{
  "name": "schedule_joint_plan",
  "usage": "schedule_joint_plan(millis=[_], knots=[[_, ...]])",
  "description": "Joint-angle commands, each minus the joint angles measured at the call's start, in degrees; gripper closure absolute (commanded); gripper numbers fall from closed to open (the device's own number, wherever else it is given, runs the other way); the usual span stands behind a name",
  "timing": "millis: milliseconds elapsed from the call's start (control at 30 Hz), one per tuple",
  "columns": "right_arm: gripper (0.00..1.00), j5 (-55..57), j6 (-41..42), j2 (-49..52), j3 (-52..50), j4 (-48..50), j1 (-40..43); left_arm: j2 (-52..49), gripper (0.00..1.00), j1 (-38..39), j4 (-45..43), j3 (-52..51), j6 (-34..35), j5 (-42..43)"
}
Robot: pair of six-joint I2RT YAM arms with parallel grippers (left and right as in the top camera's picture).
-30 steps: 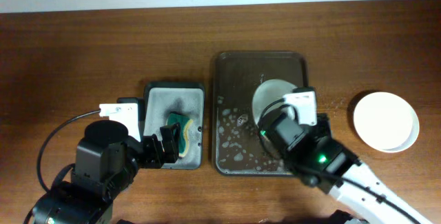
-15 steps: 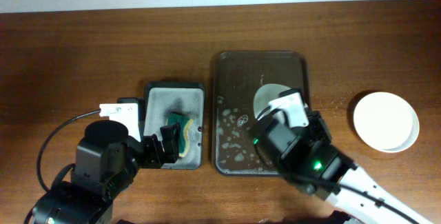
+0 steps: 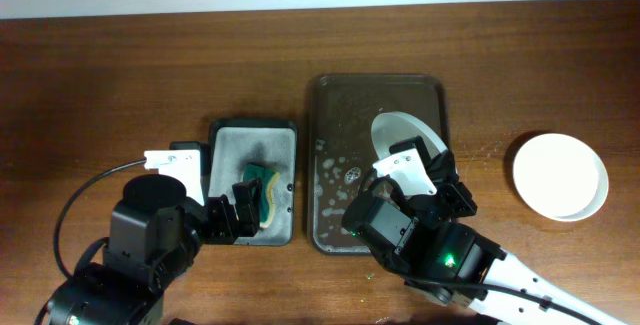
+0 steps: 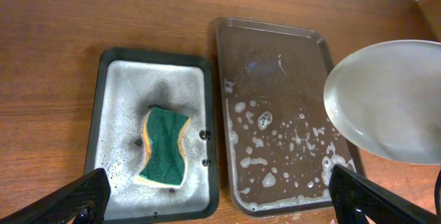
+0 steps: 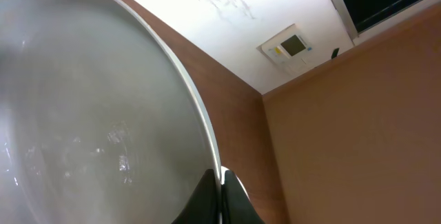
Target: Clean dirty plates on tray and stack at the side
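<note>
Left tool (image 4: 217, 182) spread wide and empty, over small light grey dark-rimmed tray (image 4: 124, 86) holding green-yellow sponge (image 4: 164, 145), near worktop's front edge. Large dark brown rectangular tray (image 3: 325, 125) mid-worktop, suds only. Right tool (image 5: 220, 182) pinches rim of glossy pale round plate (image 3: 400, 133), tilted above that tray's right half. White plate sits further right, near right edge. Right arm is nearer, path looks clear.

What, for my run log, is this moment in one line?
right gripper: shut on plate, tilted over soapy tray | left gripper: open, above sponge | side: white plate
</note>
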State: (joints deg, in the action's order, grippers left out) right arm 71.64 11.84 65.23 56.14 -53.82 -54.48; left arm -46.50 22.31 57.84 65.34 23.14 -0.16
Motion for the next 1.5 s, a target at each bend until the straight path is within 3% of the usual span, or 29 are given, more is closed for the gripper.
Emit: schedule_joint_plan(millis=[0,100,233,333,500,533,567,700,800,967,1033,1100,1233,1467], knots=[[0.96,-0.9,5.0,0.5,1.3,0.1,-0.2,0.1,0.00,-0.4,0.0,0.5,-0.7,0.4],[0.96,-15.3,14.9,1.6,0.4,0.3,2.2,0.1,0.00,-0.4,0.0,0.5,-0.7,0.4],[0.96,-37.5,27.0,4.1,-0.6,1.2,13.5,0.1,0.00,-0.4,0.0,0.5,-0.7,0.4],[0.96,-45.9,26.0,2.3,1.4,2.2,25.6,0.1,0.00,-0.4,0.0,0.5,-0.7,0.4],[0.96,-56.8,15.1,1.3,3.6,2.6,52.2,0.1,0.00,-0.4,0.0,0.5,-0.7,0.4],[0.96,-61.8,14.3,2.4,3.5,3.3,64.0,0.1,0.00,-0.4,0.0,0.5,-0.7,0.4],[0.96,-65.2,14.2,3.3,3.5,4.3,69.9,0.1,0.00,-0.4,0.0,0.5,-0.7,0.4],[0.96,-73.4,14.3,9.7,3.6,8.1,88.2,0.1,0.00,-0.4,0.0,0.5,-0.7,0.4],[0.96,-73.7,14.3,15.1,3.6,8.7,95.7,0.1,0.00,-0.4,0.0,0.5,-0.7,0.4],[0.95,-72.0,10.9,22.5,3.6,9.8,98.4,0.1,0.00,-0.4,0.0,0.5,-0.7,0.4],[0.46,-73.2,10.2,22.9,4.0,10.8,98.4,0.1,0.00,-0.4,0.0,0.5,-0.7,0.4],[0.46,-79.3,7.3,21.7,6.0,10.8,98.2,0.1,0.00,-0.4,0.0,0.5,-0.7,0.4],[0.52,-101.6,5.9,15.5,14.7,5.3,93.6,0.1,0.00,-0.4,0.0,0.5,-0.7,0.4],[0.44,-104.0,-4.4,-3.3,20.0,-1.2,69.2,0.1,0.00,-0.4,0.0,0.5,-0.7,0.4]])
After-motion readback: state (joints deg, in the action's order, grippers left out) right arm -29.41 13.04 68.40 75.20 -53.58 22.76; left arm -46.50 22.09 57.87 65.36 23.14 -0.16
